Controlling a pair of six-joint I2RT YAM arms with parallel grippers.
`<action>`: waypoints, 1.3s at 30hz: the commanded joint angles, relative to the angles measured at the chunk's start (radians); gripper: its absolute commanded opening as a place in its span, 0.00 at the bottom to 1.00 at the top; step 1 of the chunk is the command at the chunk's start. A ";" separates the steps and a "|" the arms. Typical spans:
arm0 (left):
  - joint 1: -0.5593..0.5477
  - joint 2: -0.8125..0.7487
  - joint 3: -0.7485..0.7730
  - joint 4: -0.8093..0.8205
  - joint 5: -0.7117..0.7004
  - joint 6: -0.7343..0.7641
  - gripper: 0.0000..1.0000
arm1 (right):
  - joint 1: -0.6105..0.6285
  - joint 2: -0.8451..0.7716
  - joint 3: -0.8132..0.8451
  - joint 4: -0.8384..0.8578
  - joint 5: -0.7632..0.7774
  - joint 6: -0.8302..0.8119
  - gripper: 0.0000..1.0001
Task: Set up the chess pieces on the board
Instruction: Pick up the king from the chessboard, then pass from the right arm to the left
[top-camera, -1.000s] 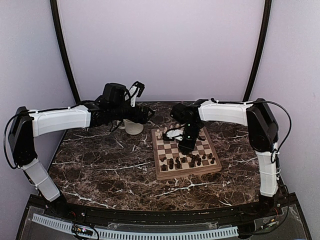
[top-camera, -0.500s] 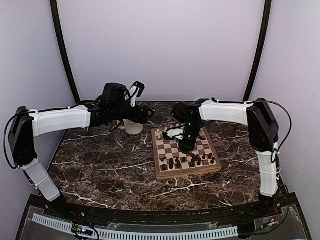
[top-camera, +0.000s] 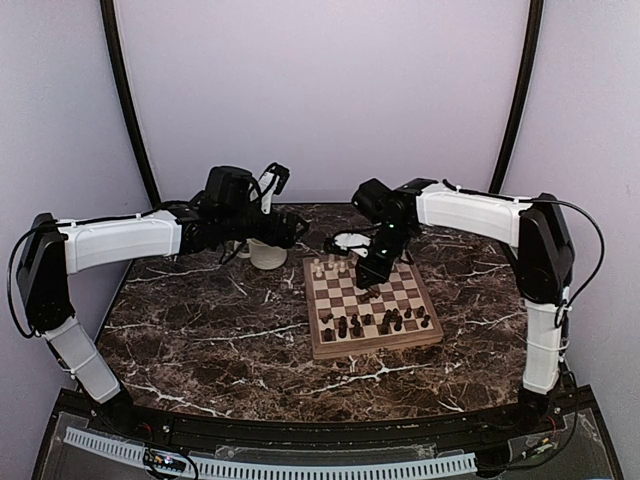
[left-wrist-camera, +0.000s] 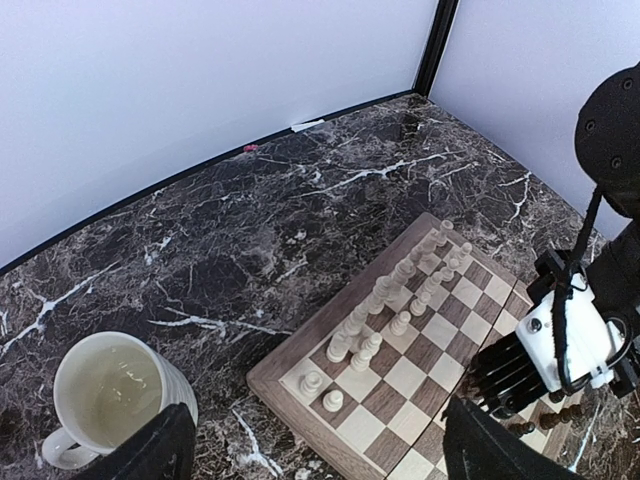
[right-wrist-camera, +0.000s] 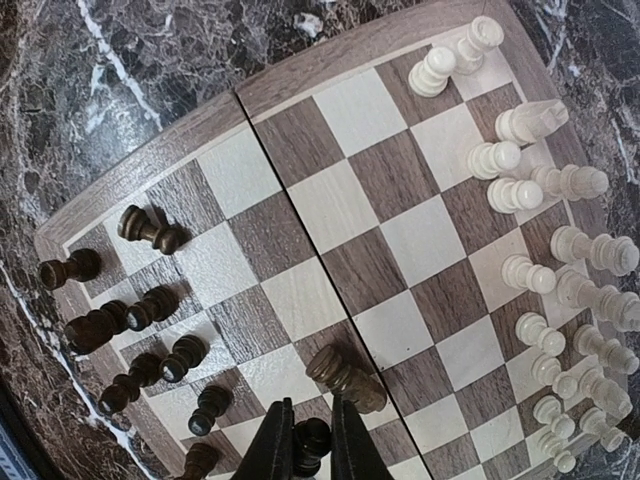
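The left gripper (left-wrist-camera: 315, 440) hangs wide open and empty near the cream mug (left-wrist-camera: 178, 395), and is needed next to help the right one. Over the chessboard (right-wrist-camera: 150, 165), the right gripper (right-wrist-camera: 310, 452) has its jaws pinched on a dark piece (right-wrist-camera: 312, 436). I'd lift it straight up, clear of the toppled dark piece (right-wrist-camera: 345, 378) just beside it, then set it upright on its home square at the dark end.

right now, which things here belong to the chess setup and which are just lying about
Part of the job: board, white pieces, dark pieces, right gripper pinching one dark piece, open left gripper.
Just lying about: cream mug, standing on the marble tabletop beside the board.
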 joint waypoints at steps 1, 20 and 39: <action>-0.003 0.003 0.025 -0.013 0.017 -0.010 0.88 | -0.021 -0.067 -0.004 0.047 -0.061 0.006 0.12; -0.107 0.103 -0.046 0.662 0.395 -0.340 0.83 | -0.180 -0.365 -0.030 0.383 -0.430 0.197 0.11; -0.155 0.309 0.167 0.797 0.458 -0.475 0.48 | -0.180 -0.382 -0.047 0.413 -0.528 0.239 0.13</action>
